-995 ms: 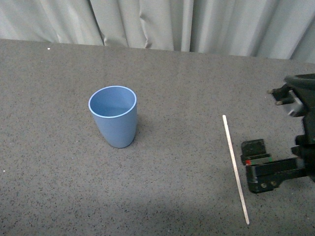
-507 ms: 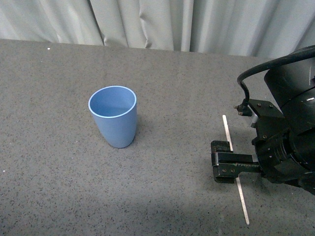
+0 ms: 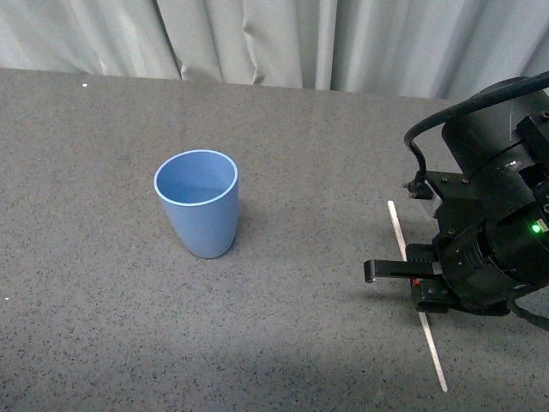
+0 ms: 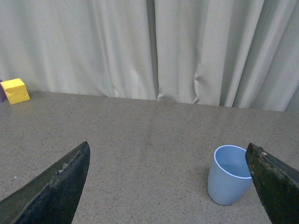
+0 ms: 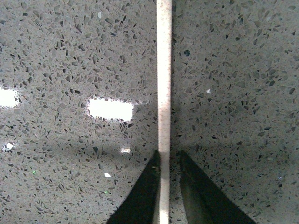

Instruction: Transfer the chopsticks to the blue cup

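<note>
My right gripper (image 3: 403, 283) has swung in over the chopsticks (image 3: 395, 227) and dropped astride it, fingers (image 5: 145, 196) hugging the stick on the table (image 3: 103, 326) but not yet pinched, so the grasp comes next, while the blue cup (image 3: 199, 206) stands empty, well to its left.

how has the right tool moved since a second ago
Yes, the right tool moved down toward the table, now straddling the chopstick.
</note>
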`<state>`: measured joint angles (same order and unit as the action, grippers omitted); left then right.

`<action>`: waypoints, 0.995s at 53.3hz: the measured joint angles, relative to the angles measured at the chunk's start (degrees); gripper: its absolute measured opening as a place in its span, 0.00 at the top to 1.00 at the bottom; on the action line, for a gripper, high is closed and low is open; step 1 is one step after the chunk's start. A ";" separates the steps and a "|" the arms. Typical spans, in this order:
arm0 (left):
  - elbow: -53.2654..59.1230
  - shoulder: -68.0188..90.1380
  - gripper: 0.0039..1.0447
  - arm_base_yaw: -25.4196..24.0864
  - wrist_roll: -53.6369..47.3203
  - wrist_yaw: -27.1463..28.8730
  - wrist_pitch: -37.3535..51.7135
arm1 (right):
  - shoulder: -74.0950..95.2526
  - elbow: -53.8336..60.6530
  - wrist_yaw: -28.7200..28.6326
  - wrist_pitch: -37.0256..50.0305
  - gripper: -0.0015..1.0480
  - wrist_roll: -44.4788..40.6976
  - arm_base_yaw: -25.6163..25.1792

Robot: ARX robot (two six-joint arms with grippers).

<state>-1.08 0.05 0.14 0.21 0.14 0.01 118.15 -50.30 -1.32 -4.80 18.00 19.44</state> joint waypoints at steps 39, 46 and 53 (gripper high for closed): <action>0.00 0.00 0.06 0.00 0.02 0.00 0.00 | -18.69 12.07 -12.50 41.16 0.99 -8.31 2.51; 0.00 0.00 0.06 0.00 0.00 0.02 0.00 | -15.85 11.43 -16.35 54.97 0.99 -9.92 5.40; 0.00 0.00 0.06 0.00 0.02 0.00 0.00 | -9.99 6.73 -19.34 59.87 0.99 -9.90 7.06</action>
<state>-1.08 0.05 0.14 0.23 0.14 0.01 108.16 -43.57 -20.67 55.07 8.10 26.50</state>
